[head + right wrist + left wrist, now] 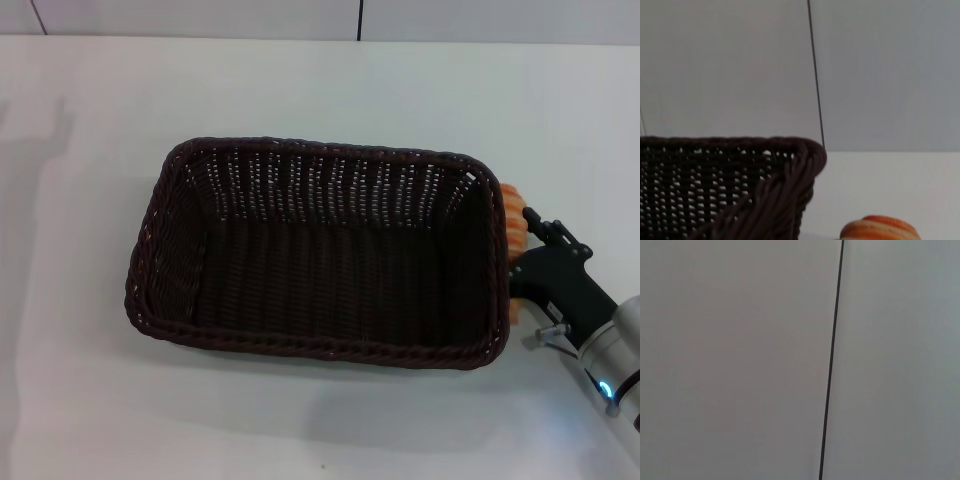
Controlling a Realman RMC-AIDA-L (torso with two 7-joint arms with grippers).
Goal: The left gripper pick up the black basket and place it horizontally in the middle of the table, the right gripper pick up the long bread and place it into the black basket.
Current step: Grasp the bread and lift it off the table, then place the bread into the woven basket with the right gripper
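The black basket (320,255) sits lengthwise across the middle of the white table (90,400), with nothing inside it. Just outside its right end lies the long bread (514,222) (mostly hidden behind the rim). The right gripper (528,262) is down beside that loaf, but I cannot tell whether its fingers are closed on it. The left gripper is out of sight.

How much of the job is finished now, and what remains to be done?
Done: the black basket lies lengthwise across the middle of the table, empty, and the left gripper is out of view. In hand: the right gripper is at the long bread, beside the basket's right wall. Whether its jaws grip it yet I cannot tell. Left: lifting the bread into the basket.
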